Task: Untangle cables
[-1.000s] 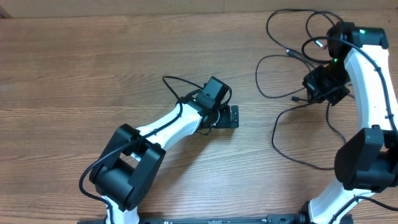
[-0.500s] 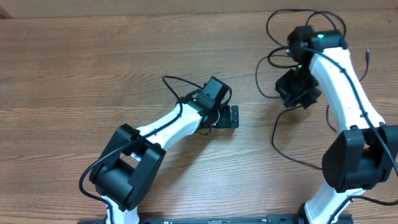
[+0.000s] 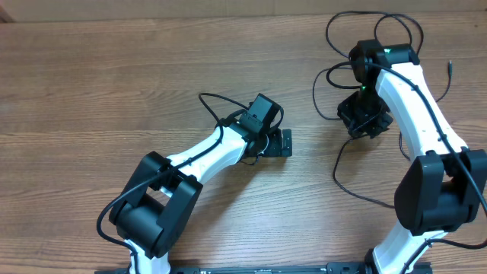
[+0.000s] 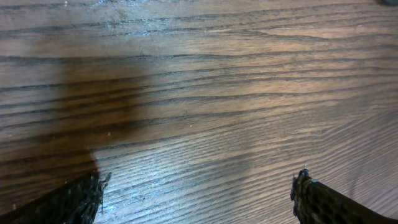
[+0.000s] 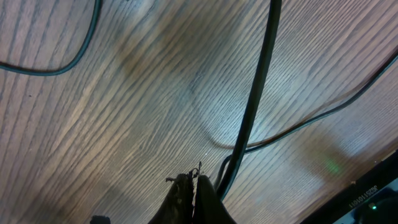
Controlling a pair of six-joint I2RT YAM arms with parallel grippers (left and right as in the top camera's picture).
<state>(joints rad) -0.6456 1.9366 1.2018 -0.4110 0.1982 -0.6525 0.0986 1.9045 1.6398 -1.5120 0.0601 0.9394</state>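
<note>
Left end effector (image 4: pixel 200 180) gapes wide over open counter (image 3: pixel 114 76); right end effector (image 5: pixel 191 182) is pinched together among cables (image 5: pixel 252 112) right of centre.

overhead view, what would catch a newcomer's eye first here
The tangle of thin black cables looping across the right side of the brown wooden table stands out first. The right gripper is shut in their midst, with one cable running right beside its tips. The left gripper sits near the table's centre, wide open over bare wood and apart from those cables.
</note>
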